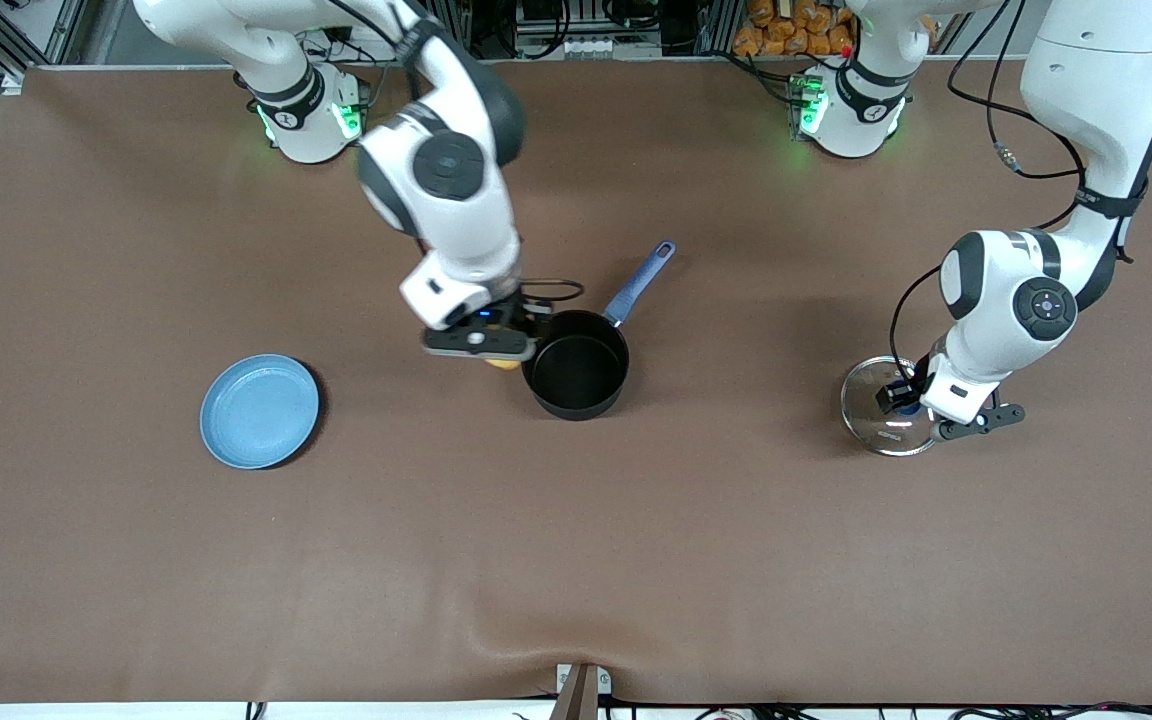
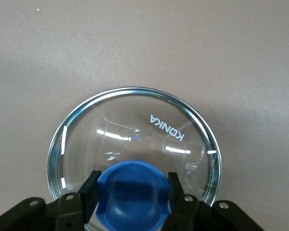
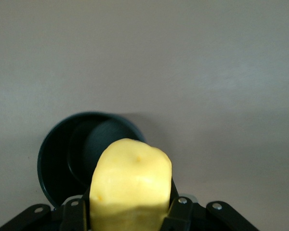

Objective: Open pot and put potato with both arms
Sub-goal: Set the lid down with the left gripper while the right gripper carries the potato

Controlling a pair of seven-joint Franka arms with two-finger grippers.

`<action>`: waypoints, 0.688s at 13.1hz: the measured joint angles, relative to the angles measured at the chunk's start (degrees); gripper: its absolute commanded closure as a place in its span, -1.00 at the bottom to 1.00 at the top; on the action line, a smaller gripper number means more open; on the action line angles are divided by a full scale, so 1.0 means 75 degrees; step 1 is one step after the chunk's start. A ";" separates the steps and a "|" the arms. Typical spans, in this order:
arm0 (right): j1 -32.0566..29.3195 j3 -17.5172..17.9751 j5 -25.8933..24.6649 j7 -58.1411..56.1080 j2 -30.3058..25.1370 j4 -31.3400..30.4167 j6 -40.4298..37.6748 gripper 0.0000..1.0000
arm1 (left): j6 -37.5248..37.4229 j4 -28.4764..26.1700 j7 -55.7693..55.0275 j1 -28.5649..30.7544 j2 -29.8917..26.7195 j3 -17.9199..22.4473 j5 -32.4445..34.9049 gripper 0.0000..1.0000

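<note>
Brown matting is covering the whole table, and I am watching two white arms working over it from their bases along the top of my front view.

Starting at the right arm's end of the table, a flat light-blue plate is lying by itself, well apart from everything else. Moving along, my right gripper is hanging just beside the rim of the pot, on the side toward the plate. Its fingers are clamping the potato, of which only a yellow-orange sliver is peeking out below the gripper in the front view. Through the right wrist view I am seeing the potato filling the space between the black fingers, with the pot sitting open below it.

The pot is standing upright near the middle of the table with no lid on it, its dark inside showing bare. Its long blue handle is pointing away from the front camera, toward the arms' bases.

Further along, toward the left arm's end of the table, the glass lid is lying on the matting, well apart from the pot. My left gripper is sitting low over it, and in the left wrist view its fingers are closing on the blue knob from both sides, with the lid lying flat on the table.
</note>
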 measured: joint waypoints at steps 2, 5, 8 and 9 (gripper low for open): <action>0.0232 -0.0015 -0.0097 0.0030 0.0675 0.0404 0.0054 1.00 | 0.0002 0.0047 0.0000 0.0001 0.0014 -0.0007 0.0000 -1.00; 0.0344 -0.0028 -0.0130 0.0030 0.1345 0.0688 0.0662 1.00 | -0.0105 0.0468 0.0000 0.0003 -0.0169 -0.0012 0.0000 -1.00; 0.0350 -0.0041 -0.0131 0.0030 0.1742 0.0712 0.1280 1.00 | -0.1250 0.1124 0.0000 0.0000 -0.0918 -0.0043 0.0000 -1.00; 0.0361 -0.0041 -0.0132 0.0030 0.1868 0.0717 0.1462 1.00 | -0.1930 0.1442 0.0000 0.0001 -0.1203 -0.0085 0.0000 -1.00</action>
